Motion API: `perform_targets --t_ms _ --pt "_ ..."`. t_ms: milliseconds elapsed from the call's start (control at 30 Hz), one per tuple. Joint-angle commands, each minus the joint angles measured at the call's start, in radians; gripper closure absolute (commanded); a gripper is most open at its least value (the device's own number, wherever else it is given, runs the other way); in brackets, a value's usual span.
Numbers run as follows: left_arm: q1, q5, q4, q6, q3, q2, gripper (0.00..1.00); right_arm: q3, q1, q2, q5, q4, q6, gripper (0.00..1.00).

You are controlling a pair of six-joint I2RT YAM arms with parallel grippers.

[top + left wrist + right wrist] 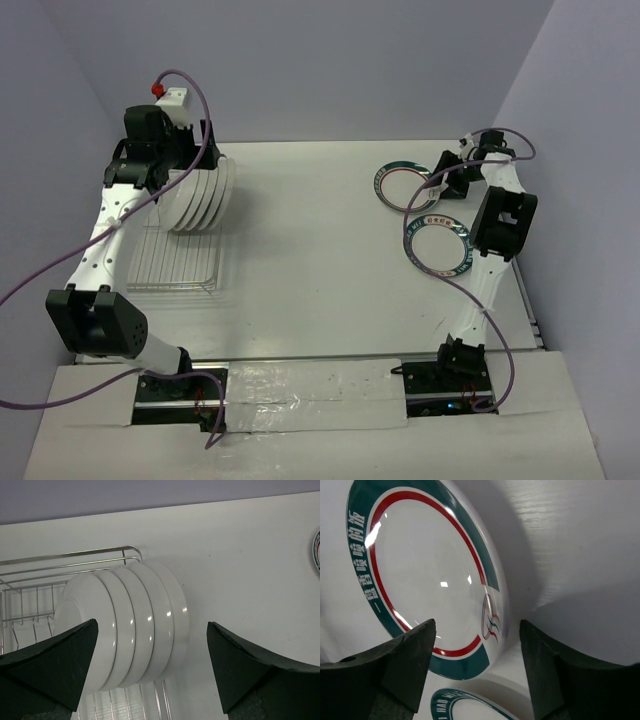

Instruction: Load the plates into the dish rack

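Note:
Several white plates [202, 193] stand on edge, backs showing, in the far end of the silver wire dish rack [170, 270]. They also show in the left wrist view [135, 630], with the rack's bars [75, 560] behind. My left gripper [152, 665] is open and empty just above them; from the top it [185, 160] sits at the rack's far end. Two teal-rimmed plates lie flat at the right: a far one [403, 185] and a near one [437, 247]. My right gripper [477, 665] is open, low over the right rim of the far red-ringed plate [420, 570], holding nothing.
The near plate's rim [470, 705] shows just below the right fingers. The right arm [500, 220] reaches along the table's right edge. The back wall stands close behind the rack. Bare white table [310, 250] lies between rack and flat plates.

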Motion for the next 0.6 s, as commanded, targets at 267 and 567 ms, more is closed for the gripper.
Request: perform_targets --t_ms 267,567 --pt "-0.003 0.032 -0.002 -0.041 -0.006 -0.001 0.03 -0.004 0.059 0.063 -0.216 0.036 0.126 0.94" --pt "-0.001 0.189 -0.025 -0.069 0.014 -0.036 0.01 -0.153 0.2 -0.233 -0.338 0.186 0.226 1.0"
